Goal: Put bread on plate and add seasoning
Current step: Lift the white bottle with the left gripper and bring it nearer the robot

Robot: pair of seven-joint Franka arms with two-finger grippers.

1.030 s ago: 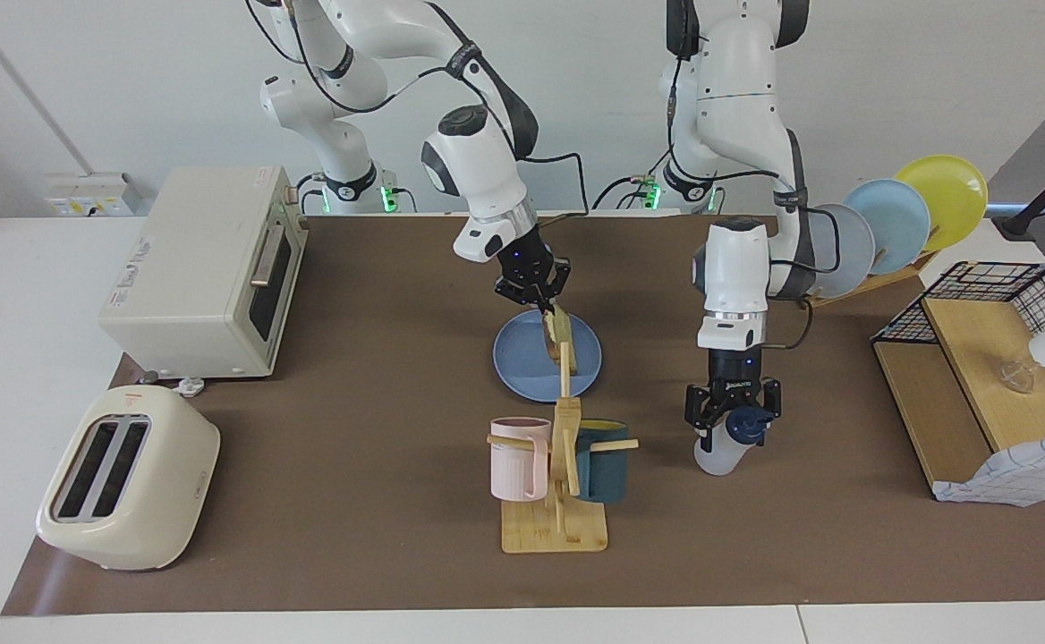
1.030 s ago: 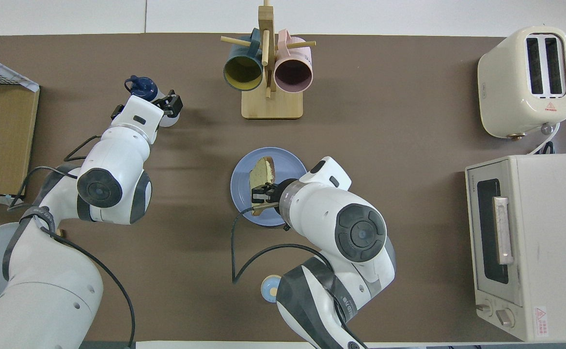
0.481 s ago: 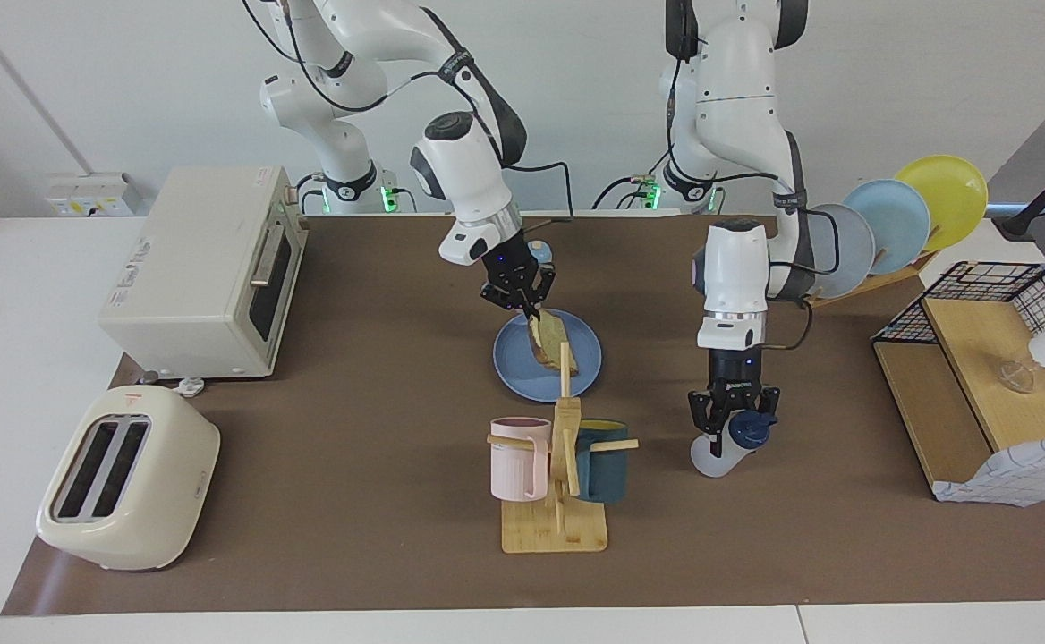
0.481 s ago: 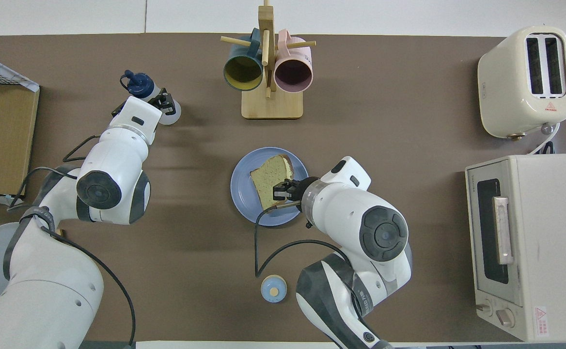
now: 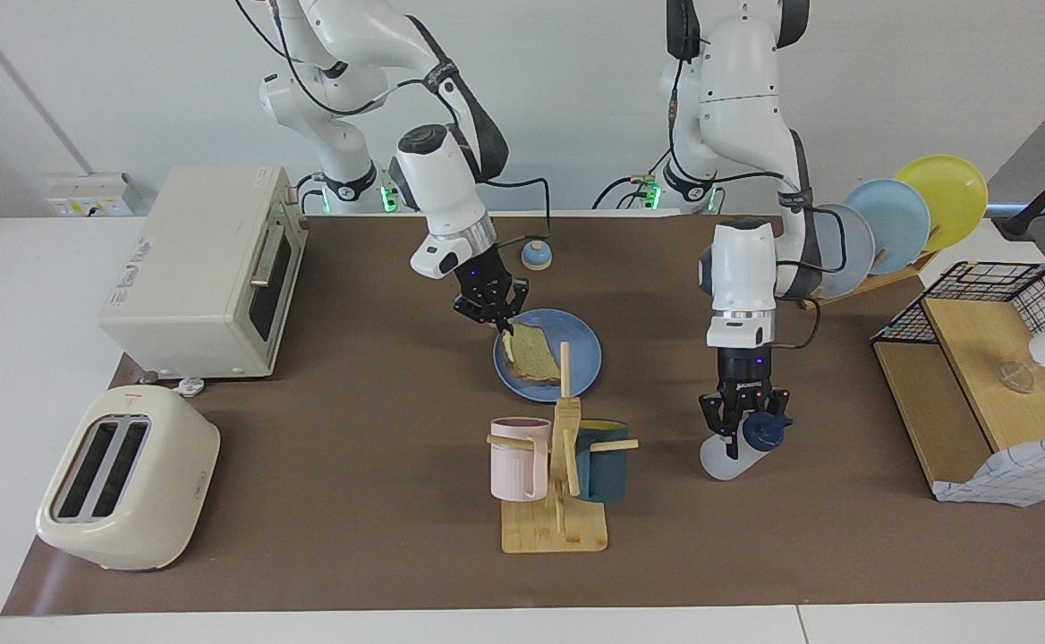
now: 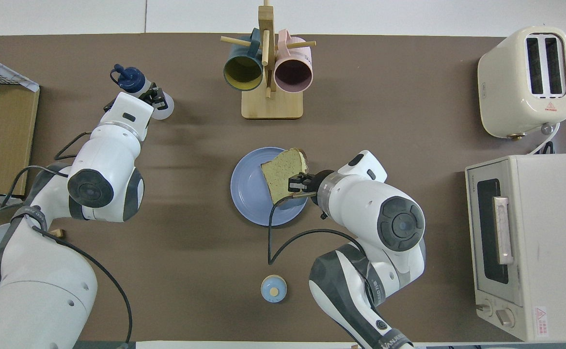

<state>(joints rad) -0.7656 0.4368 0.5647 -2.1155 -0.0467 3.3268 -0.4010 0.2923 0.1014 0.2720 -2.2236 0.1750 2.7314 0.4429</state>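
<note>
Square bread point(image 6: 284, 174) lowered onto round plate point(image 6: 249, 194); right jaw clenched, seemingly gripping, left still closing.

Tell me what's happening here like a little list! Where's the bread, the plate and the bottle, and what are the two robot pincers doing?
bread: on the plate, one edge in the right pincer
plate: mid-table, nearer to the robots than the mug rack
seasoning bottle: tilted, toward the left arm's end of the table
right pincer: shut on the bread, over the plate's edge
left pincer: closing on the seasoning bottle, below its cap
bell: nearer to the robots than the plate
</note>
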